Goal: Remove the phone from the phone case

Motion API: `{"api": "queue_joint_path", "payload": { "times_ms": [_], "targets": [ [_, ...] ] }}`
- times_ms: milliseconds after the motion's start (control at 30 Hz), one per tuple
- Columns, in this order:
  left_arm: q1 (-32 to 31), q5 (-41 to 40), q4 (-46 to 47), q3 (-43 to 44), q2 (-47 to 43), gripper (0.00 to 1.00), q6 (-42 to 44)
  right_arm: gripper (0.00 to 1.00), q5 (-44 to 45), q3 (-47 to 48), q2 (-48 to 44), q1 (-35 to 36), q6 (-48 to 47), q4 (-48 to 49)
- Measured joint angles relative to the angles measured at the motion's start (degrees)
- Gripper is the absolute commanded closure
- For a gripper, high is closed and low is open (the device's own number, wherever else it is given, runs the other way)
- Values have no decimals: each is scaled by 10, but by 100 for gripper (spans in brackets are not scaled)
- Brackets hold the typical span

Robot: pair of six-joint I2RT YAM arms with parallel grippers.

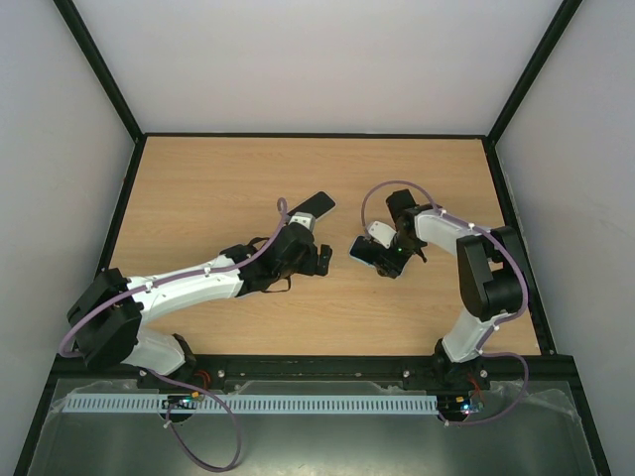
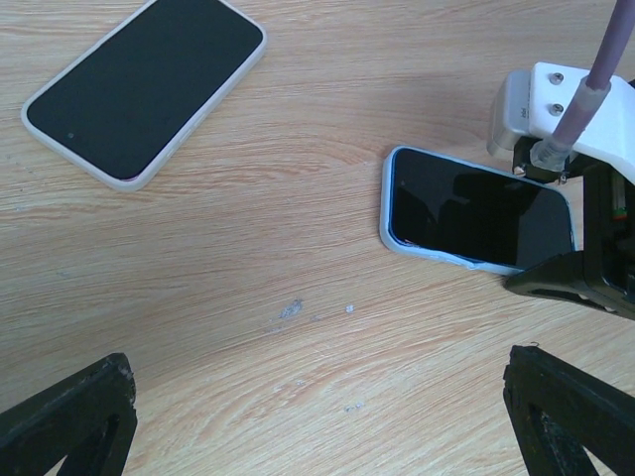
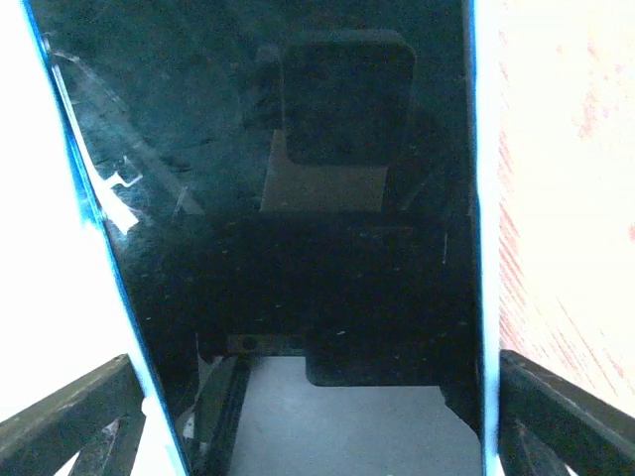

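A phone in a light blue case (image 2: 476, 218) lies screen up on the wooden table (image 2: 248, 297). It also shows in the top view (image 1: 361, 249) and fills the right wrist view (image 3: 288, 198). My right gripper (image 1: 383, 255) stands over its end. The fingers (image 3: 69, 416) are closing in on both long edges of the case, and the gripper also shows in the left wrist view (image 2: 552, 223). My left gripper (image 1: 322, 260) is wide open and empty, hovering over bare wood (image 2: 319, 397) left of that phone.
A second phone in a whitish case (image 2: 144, 84) lies screen up farther back, also in the top view (image 1: 314, 206), just beyond my left gripper. Black frame rails (image 1: 124, 213) edge the table on both sides.
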Motion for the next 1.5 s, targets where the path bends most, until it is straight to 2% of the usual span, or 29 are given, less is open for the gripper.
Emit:
{"api": "queue_joint_path", "payload": {
  "times_ms": [200, 433, 667, 833, 1133, 1300, 1500],
  "targets": [
    [0, -2, 0, 0, 0, 0, -7, 36, 9, 4, 0, 5, -5, -5],
    [0, -4, 1, 0, 0, 0, -18, 42, 17, 5, -16, 8, 20, -18],
    [8, -3, 16, 6, 6, 1, -40, 46, -52, 56, -123, 8, 100, -44],
    [9, 10, 76, 12, 2, 11, -50, 53, -114, 78, -173, 8, 163, -14],
    [13, 24, 188, 16, 1, 27, -126, 56, -150, -2, -232, 8, 248, 57],
    [35, 47, 210, 49, 48, 35, -183, 56, -166, -31, -271, 8, 279, 85],
    [44, 78, 227, 81, 105, 41, -218, 57, -178, -43, -276, 8, 291, 105]
  ]
}}
